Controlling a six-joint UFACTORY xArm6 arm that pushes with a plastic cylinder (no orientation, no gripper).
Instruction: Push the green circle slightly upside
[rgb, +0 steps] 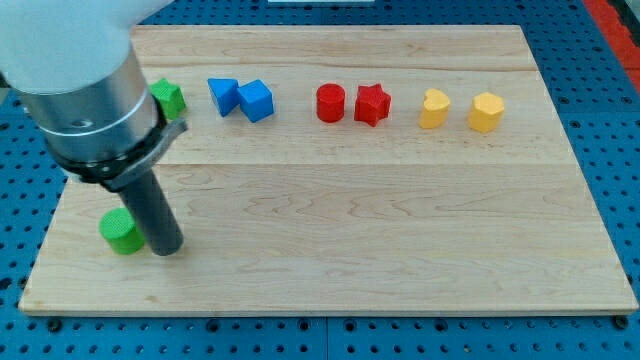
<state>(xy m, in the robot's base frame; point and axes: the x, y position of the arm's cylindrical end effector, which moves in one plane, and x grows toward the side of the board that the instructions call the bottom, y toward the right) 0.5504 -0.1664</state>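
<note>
The green circle (120, 231) lies on the wooden board (400, 220) near its bottom left corner. My tip (168, 249) rests on the board right beside the circle, at its right and slightly below, touching or nearly touching it. The rod rises up and left into the grey arm body, which hides part of the board's left side. A second green block (169, 97) shows at the top left, partly hidden behind the arm; its shape is unclear.
Along the top row stand a blue triangle (222, 94), a blue cube (256, 100), a red cylinder (330, 102), a red star (372, 104), a yellow block (433, 109) and a yellow hexagon (485, 111). The board's bottom edge runs just below the circle.
</note>
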